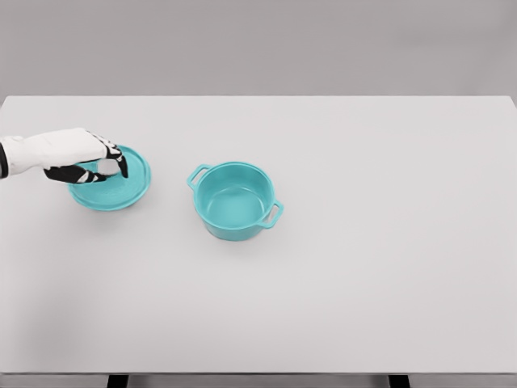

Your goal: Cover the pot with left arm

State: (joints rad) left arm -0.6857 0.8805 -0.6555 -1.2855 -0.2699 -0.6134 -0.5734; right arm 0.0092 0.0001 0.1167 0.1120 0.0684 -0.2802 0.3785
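Pot: the round teal metal-look pot with two side handles stands upright and uncovered on the white bench, a little left of the middle. Its mouth faces straight up, so a lid can be lowered onto it from above.
Lid: the flat round teal lid lies on the bench to the left of the pot, apart from it and not touching. It sits within easy reach of the arm that comes in from that side, which fits the task's choice of arm.
Left hand: the white left hand with black fingertips is over the middle of the lid, where a knob would be, fingers curled downward. Whether they have closed on anything I cannot tell; the knob itself is hidden under the hand.
Right hand: not in view.
Step in hand: by my reading, taking hold of the lid; it is not yet lifted.
What remains: lifting, carrying it right, centring it over the rim and setting it down.
Risk: a loose pinch could let the lid tilt and catch the pot's near handle.
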